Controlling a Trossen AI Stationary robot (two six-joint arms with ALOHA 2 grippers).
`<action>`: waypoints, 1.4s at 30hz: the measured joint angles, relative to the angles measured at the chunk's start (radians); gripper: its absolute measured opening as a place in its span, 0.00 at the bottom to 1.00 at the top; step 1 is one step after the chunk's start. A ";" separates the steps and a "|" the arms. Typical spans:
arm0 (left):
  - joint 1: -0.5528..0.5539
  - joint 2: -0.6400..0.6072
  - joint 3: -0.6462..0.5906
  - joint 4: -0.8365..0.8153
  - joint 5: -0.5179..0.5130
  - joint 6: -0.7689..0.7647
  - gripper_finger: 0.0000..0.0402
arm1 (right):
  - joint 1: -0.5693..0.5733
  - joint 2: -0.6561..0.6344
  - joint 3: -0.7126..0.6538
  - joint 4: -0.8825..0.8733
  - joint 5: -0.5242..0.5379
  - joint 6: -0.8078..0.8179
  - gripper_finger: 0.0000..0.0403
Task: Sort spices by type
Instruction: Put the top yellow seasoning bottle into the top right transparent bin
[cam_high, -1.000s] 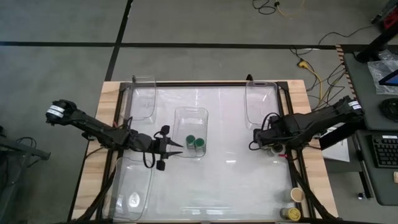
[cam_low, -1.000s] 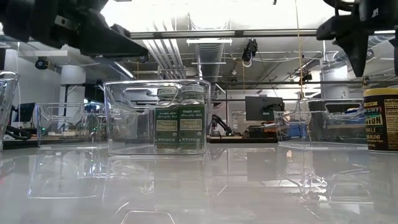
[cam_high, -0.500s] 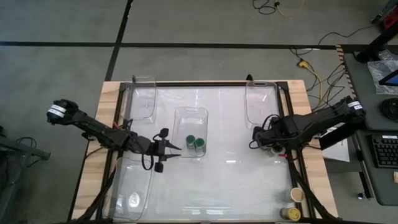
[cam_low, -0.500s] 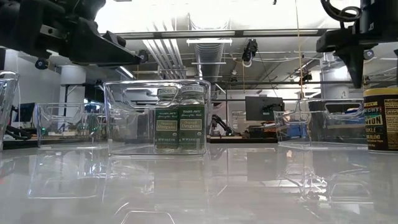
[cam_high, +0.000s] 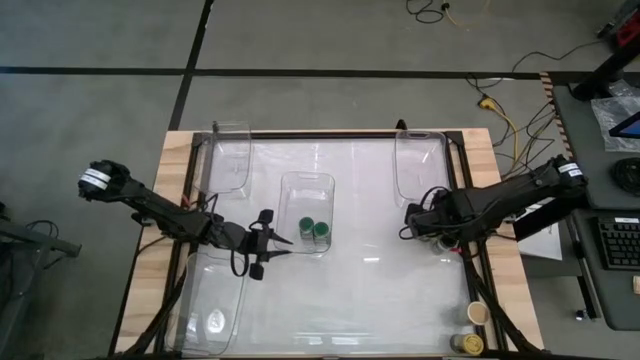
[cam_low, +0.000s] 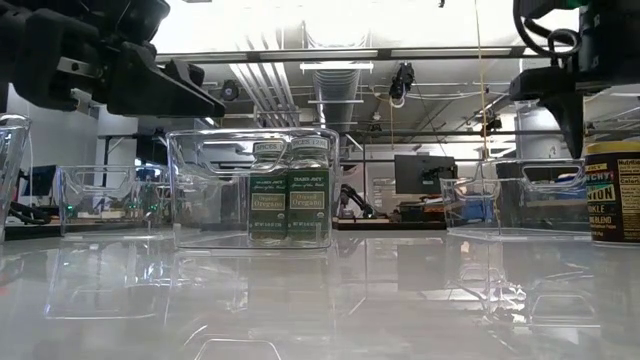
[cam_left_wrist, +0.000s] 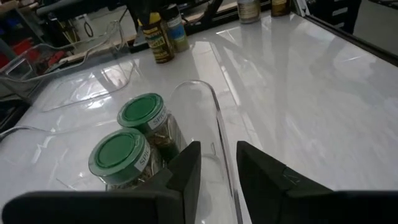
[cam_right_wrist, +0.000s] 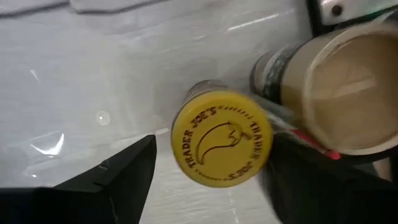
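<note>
Two green-lidded spice jars (cam_left_wrist: 134, 134) stand upright side by side in the centre clear bin (cam_high: 307, 190); the low view shows these green-lidded jars (cam_low: 292, 205) through its wall. My left gripper (cam_left_wrist: 219, 168) is open at the bin's left wall, one finger on each side of the rim (cam_left_wrist: 214, 118); whether it touches cannot be told. My right gripper (cam_right_wrist: 214, 158) is open, pointing down with its fingers either side of a yellow-lidded jar (cam_right_wrist: 222, 146). A tan-lidded jar (cam_right_wrist: 351, 93) stands right beside that one, near the table's right edge (cam_high: 443, 241).
Clear bins stand at the far left (cam_high: 232, 160), far right (cam_high: 418, 170) and near left (cam_high: 215, 300). Another tan-lidded jar (cam_high: 478, 313) and another yellow-lidded jar (cam_high: 466, 344) sit at the near right corner. The white middle of the table (cam_high: 380, 290) is bare to the right of the centre bin.
My right gripper has come down toward the yellow-lidded jar near the table's right edge. My left gripper has sunk a little and shifted slightly toward the near edge beside the centre bin. The jars have kept still.
</note>
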 joint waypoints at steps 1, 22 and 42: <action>0.000 0.000 0.000 -0.001 0.000 0.002 0.22 | -0.002 0.000 -0.004 0.007 -0.003 0.007 0.73; 0.000 0.000 -0.002 -0.006 -0.001 0.028 0.22 | -0.077 0.002 -0.011 0.011 -0.008 -0.065 0.57; 0.000 0.000 -0.002 -0.008 -0.003 0.031 0.22 | -0.088 0.002 -0.016 0.041 -0.004 -0.199 0.58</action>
